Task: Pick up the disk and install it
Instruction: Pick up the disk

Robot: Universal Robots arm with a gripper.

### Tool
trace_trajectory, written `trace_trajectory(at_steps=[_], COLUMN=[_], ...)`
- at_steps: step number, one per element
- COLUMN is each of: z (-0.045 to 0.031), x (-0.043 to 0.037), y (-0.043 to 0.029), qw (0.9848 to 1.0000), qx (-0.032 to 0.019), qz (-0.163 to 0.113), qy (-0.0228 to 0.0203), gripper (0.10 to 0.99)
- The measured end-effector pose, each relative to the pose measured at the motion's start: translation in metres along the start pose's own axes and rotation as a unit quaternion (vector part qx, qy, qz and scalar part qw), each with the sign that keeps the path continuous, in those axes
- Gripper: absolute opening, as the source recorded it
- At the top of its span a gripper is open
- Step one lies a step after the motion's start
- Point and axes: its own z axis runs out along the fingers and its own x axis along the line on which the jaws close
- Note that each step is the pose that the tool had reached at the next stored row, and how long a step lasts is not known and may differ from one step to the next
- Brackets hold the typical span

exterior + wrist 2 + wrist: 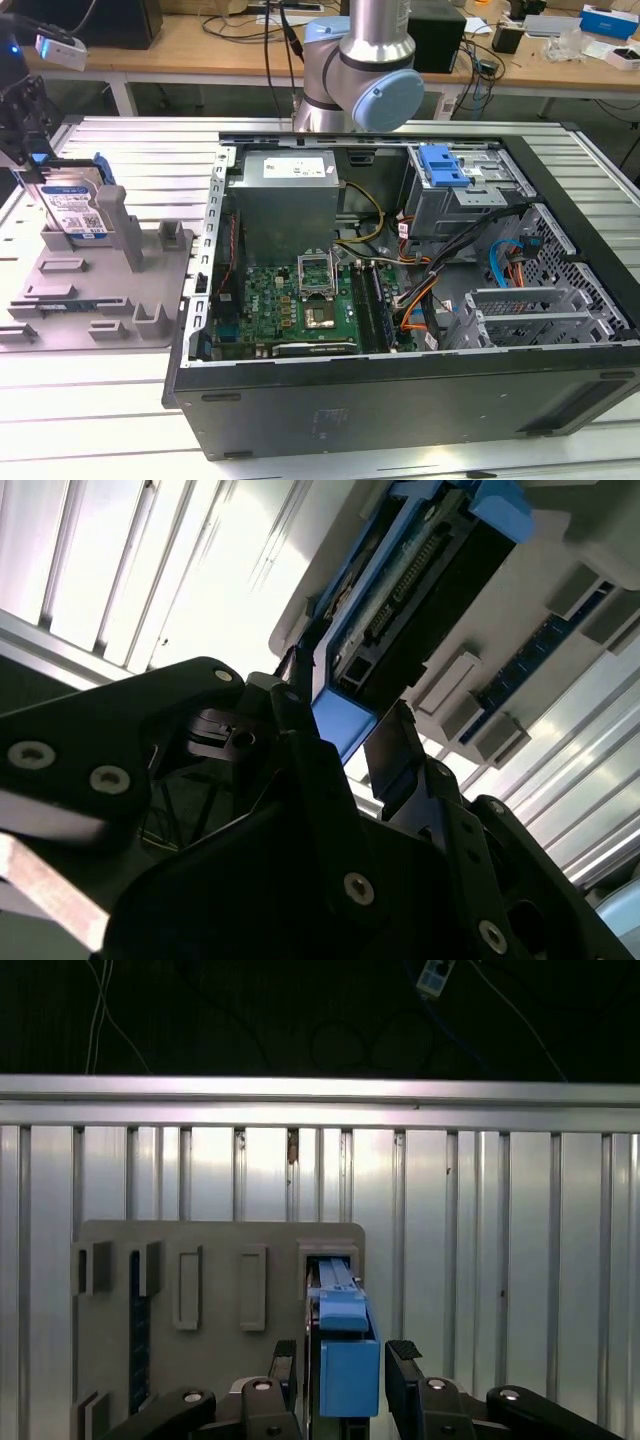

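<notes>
Where disk [72,210] stands (in holder [220,1360]), gripper [345,1358] spread astride it

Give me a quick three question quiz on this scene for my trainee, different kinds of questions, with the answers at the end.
1. True or false: the disk already sits inside the computer case.
2. The disk stands upright in: A) a grey fixture; B) a drive bay; C) a cardboard box.
3. Fill in: the gripper straddles the disk's ____ bracket.
Key: 1 false; 2 A; 3 blue.
</notes>
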Motion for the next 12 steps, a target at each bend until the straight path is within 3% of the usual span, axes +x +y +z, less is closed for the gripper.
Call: trace_trajectory(at_steps=[12], z=[0.0073], x=[0.0], y=[0.0005], qw=[1.0], qx=[-0.0001], qz=[0.0], qy=[0.0], gripper=[0.482])
